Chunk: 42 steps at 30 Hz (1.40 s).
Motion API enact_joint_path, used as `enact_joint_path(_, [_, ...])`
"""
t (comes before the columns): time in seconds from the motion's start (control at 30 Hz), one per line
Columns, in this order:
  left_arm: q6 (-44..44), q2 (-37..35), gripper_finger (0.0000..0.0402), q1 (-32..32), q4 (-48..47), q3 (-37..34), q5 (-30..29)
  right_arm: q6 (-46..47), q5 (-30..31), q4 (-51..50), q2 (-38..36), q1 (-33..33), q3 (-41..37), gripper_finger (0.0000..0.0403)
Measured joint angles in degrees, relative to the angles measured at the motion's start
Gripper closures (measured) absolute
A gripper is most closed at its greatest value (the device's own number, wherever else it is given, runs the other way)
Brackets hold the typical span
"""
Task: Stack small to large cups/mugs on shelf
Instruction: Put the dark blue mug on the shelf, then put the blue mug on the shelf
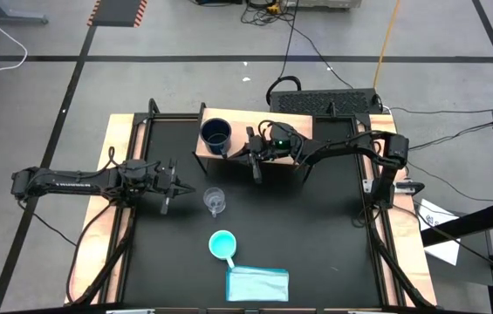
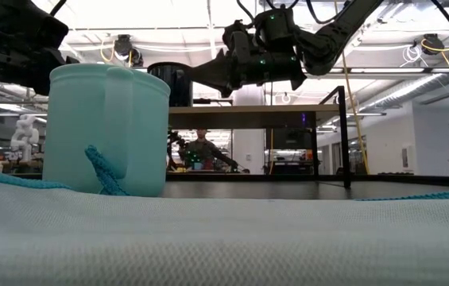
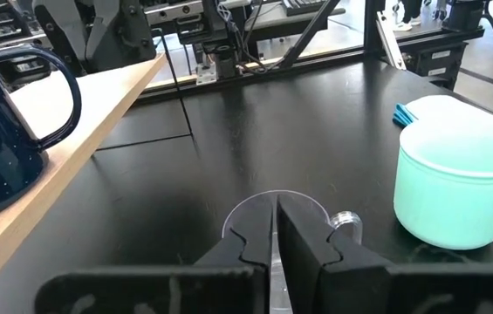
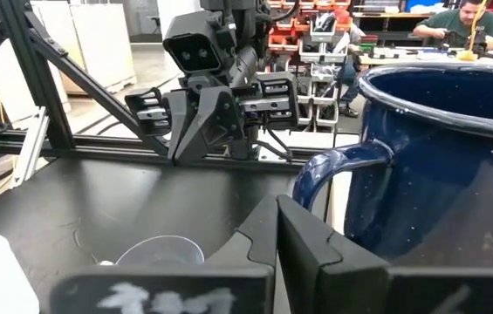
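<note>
The navy mug (image 1: 215, 133) stands upright on the left end of the wood-topped shelf (image 1: 298, 126). My right gripper (image 1: 231, 155) is shut, level with the mug and right beside its handle (image 4: 333, 170). The clear glass cup (image 1: 214, 201) stands on the black table in front of the shelf. My left gripper (image 1: 189, 190) is shut, just left of the glass cup (image 3: 281, 208) and pointing at it. The turquoise mug (image 1: 222, 245) stands nearer the front edge, next to the cloth. My right gripper's shut fingers (image 4: 303, 240) stand close by the navy mug's handle, coming level from the table's right. I cannot tell whether they touch it. My left gripper touches nothing.
A folded light blue cloth (image 1: 257, 283) lies at the table's near edge, right of the turquoise mug (image 2: 109, 127). The shelf's dark legs (image 2: 343, 135) stand on the table. A person (image 4: 455, 22) sits in the room beyond the table.
</note>
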Motion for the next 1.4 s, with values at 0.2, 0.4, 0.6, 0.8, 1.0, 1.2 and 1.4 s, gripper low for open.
enact_joint_path(0.2, [-0.1,0.0,0.0378,0.0,-0.7,0.0,0.0,0.8,0.2,0.0,0.0,-1.2,0.0,0.0403])
enact_joint_path(0.4, [0.1,0.0,0.0378,0.0,-1.3,0.0,0.0,1.6,2.8,0.1,0.0,-1.7,0.0,0.0403])
enact_joint_path(0.6, [1.3,0.0,0.0378,0.0,-1.3,0.0,0.0,1.4,2.8,0.8,0.0,-1.7,0.0,0.0403])
enact_joint_path(0.8, [1.2,0.0,0.0378,0.0,-1.1,0.0,0.0,-0.4,2.8,1.1,0.0,-0.8,0.0,0.0403])
enact_joint_path(1.0, [0.9,0.0,0.0378,0.0,-0.9,0.0,0.0,-0.6,2.7,1.3,0.0,-0.4,0.1,0.0403])
enact_joint_path(1.2, [0.4,0.0,0.0378,0.0,-0.8,0.0,0.0,-0.8,2.7,0.8,0.0,-0.4,0.1,0.0403])
enact_joint_path(1.4, [0.3,0.0,0.0378,0.0,-0.9,0.0,0.0,-1.0,2.6,-1.6,-1.9,-0.1,0.1,0.0403])
